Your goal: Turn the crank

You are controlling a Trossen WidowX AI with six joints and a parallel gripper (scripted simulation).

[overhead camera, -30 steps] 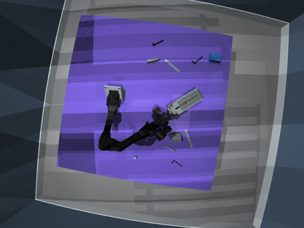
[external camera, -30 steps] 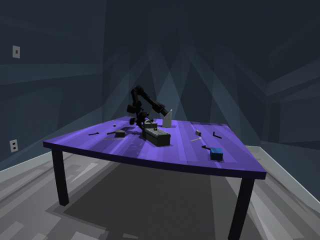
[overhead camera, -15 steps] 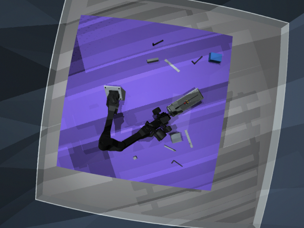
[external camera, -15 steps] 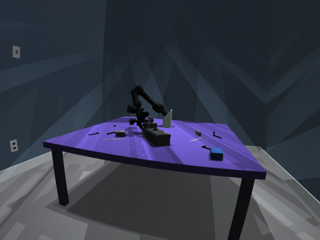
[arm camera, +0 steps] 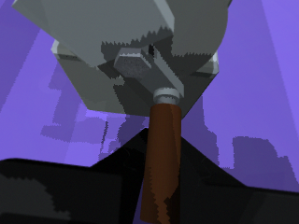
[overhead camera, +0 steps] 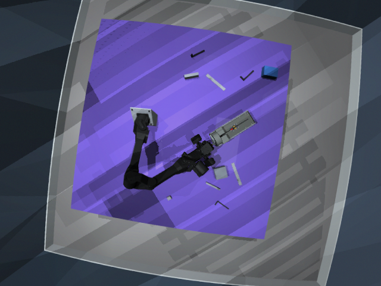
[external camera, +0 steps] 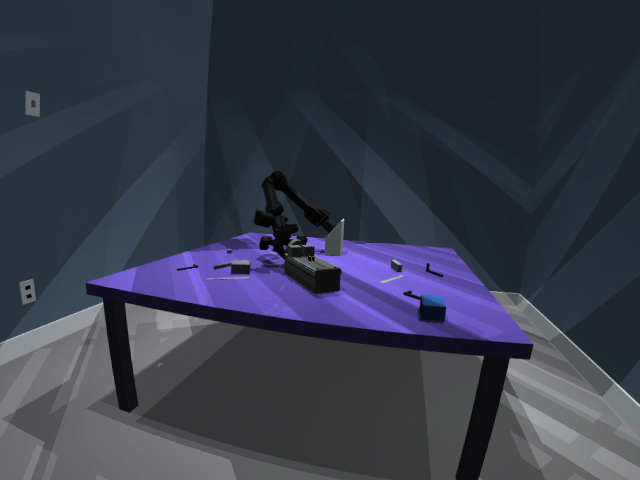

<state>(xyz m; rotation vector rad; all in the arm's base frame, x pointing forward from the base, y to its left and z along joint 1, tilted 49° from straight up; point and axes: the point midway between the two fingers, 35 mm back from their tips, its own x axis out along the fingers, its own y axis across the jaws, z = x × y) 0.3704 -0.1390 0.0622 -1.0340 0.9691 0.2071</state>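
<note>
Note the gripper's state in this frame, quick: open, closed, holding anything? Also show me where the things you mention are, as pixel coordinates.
Gripper (overhead camera: 212,142) (arm camera: 159,135): closed on the crank's brown handle (arm camera: 162,149).

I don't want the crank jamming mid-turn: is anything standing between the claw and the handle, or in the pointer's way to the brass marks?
Nothing visible: the claw is shut on the brown handle, and no loose object lies between the red pointer and the brass marks.
</note>
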